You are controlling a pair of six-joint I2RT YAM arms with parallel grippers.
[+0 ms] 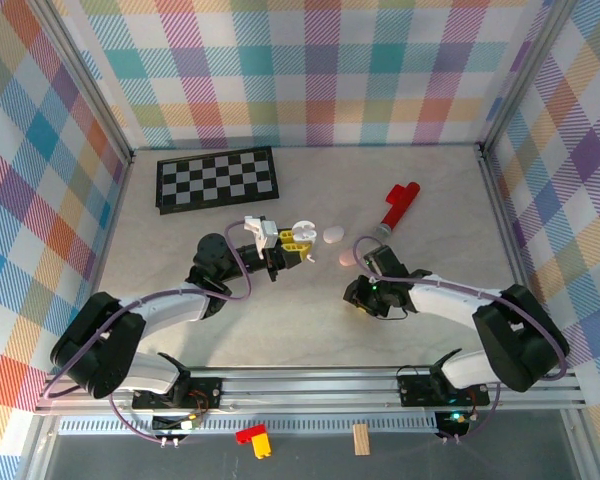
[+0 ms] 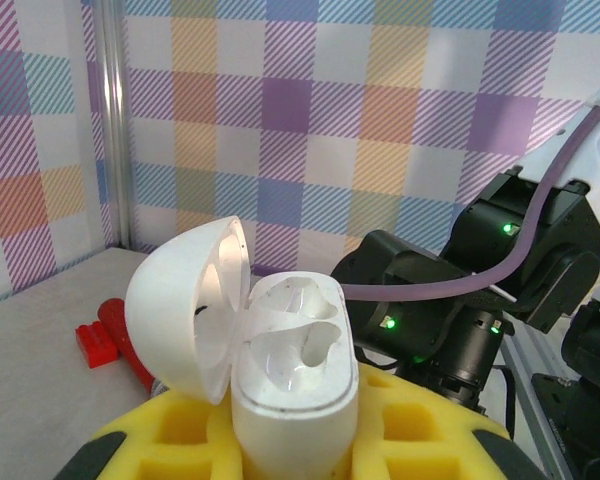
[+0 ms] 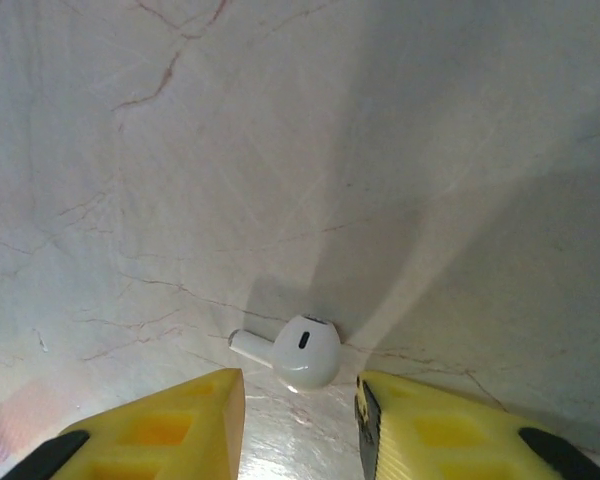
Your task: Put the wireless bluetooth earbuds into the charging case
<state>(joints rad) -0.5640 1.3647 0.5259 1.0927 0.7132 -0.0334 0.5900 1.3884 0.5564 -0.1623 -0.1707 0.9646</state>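
My left gripper (image 2: 298,435) is shut on a white charging case (image 2: 295,370), which stands upright between the yellow fingers (image 2: 430,430). Its lid (image 2: 185,305) hangs open to the left and both sockets are empty. From above, that gripper (image 1: 292,242) and the case (image 1: 302,230) sit mid-table. One small white earbud (image 3: 302,350) lies on the marble, its stem pointing left. My right gripper (image 3: 300,400) stands open just short of it, a yellow finger (image 3: 180,430) on each side, neither touching. In the top view the right gripper (image 1: 352,296) is low over the table, right of centre.
Two pale spots, one white (image 1: 333,235) and one pink (image 1: 347,258), lie between the grippers. A red tool (image 1: 400,205) lies further back on the right, also visible as a red shape (image 2: 110,340) from the left wrist. A chessboard (image 1: 217,178) lies at the back left.
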